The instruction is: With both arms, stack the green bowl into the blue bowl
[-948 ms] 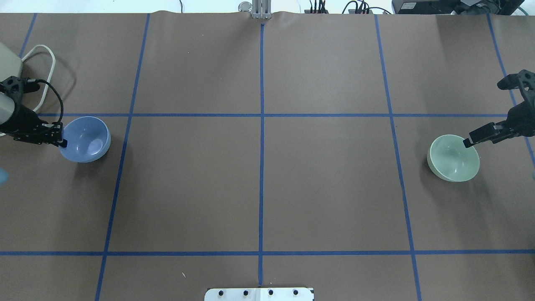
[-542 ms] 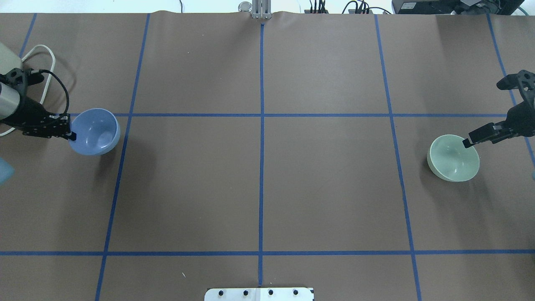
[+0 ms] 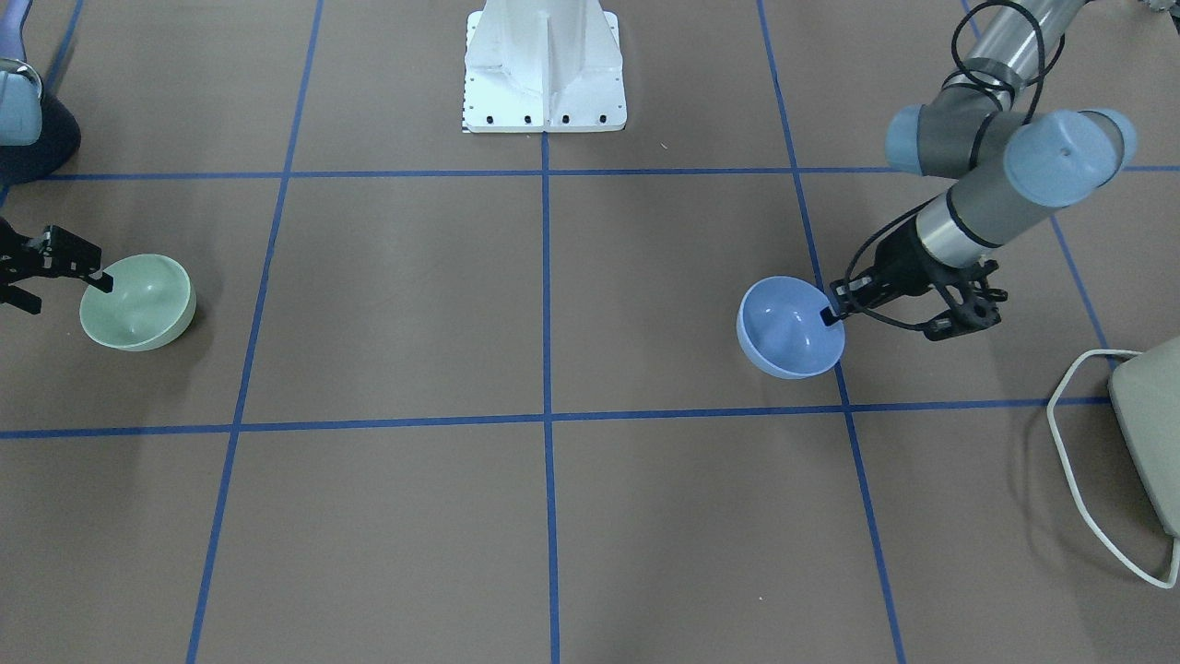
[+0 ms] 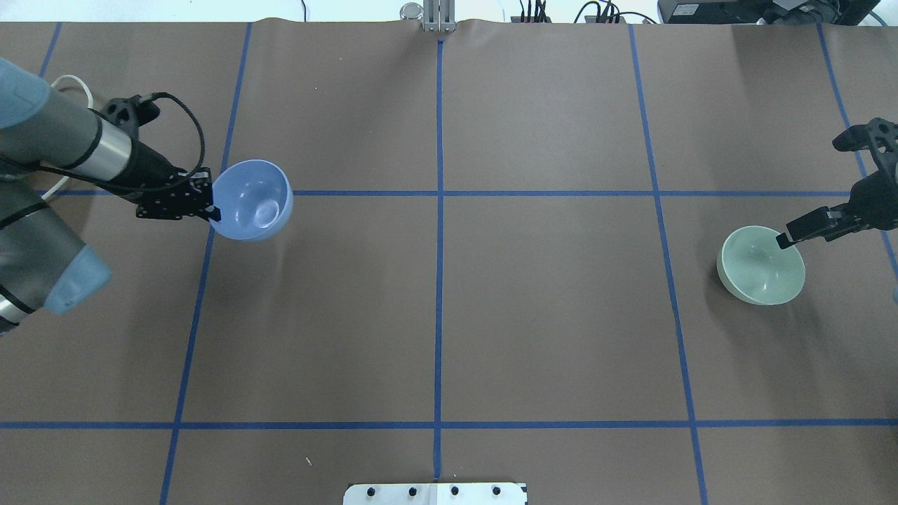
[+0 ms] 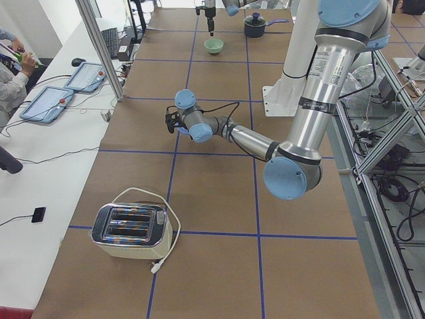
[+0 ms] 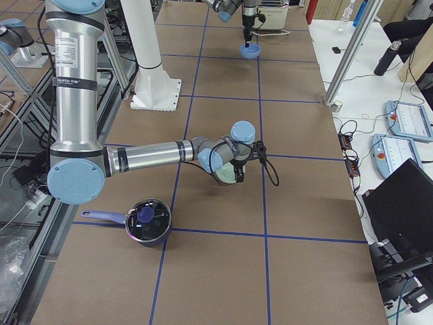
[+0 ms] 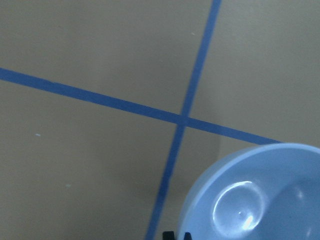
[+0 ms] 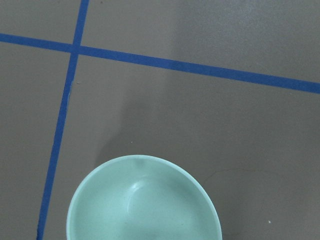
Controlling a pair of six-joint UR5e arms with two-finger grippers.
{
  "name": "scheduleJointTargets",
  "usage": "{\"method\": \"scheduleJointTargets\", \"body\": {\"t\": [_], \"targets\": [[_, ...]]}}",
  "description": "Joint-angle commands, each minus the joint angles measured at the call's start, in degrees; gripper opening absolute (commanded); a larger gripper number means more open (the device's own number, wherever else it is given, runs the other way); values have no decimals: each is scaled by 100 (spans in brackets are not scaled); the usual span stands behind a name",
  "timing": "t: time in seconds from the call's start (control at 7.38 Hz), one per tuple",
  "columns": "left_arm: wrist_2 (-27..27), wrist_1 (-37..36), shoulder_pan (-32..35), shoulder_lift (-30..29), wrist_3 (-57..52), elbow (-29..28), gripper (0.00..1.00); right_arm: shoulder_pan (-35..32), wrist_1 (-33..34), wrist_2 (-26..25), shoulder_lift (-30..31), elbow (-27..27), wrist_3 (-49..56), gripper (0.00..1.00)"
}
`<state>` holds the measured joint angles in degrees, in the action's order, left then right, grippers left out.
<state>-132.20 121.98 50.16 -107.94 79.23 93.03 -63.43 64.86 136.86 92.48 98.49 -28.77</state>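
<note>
Jaws of the left gripper (image 4: 212, 210) clamp the blue bowl (image 4: 252, 200) by its rim, held tilted above the table (image 4: 491, 315), left of centre. Jaws of the right gripper (image 4: 781, 240) stand open above the green bowl (image 4: 761, 266), far right.

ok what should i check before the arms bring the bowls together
1. Grip of left gripper on blue bowl rim: ok, the bowl hangs clear of the table.
2. Opening of blue bowl faces up: ok.
3. Grip of right gripper on green bowl rim: not ok, the jaws are open; its tip hovers above the rim.
4. Lift of green bowl: not ok, it looks to rest on the table.
5. Way between the bowls free: ok, only bare table shows there from overhead.
</note>
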Motion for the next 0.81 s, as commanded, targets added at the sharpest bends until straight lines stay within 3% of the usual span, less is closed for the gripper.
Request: {"method": "scheduleJointTargets", "body": {"t": [0.0,0.41,0.68], "targets": [[333,-635,-392,-681,479,22,0,24,0,7,7,4,-14,100],[827,-1613,-920,-1167,671,391,0,59,-61,-19,165,-66,143,98],[1106,-1633,-1296,-1282,857,366,0,68,-1320,-19,227,-879,110,98]]}}
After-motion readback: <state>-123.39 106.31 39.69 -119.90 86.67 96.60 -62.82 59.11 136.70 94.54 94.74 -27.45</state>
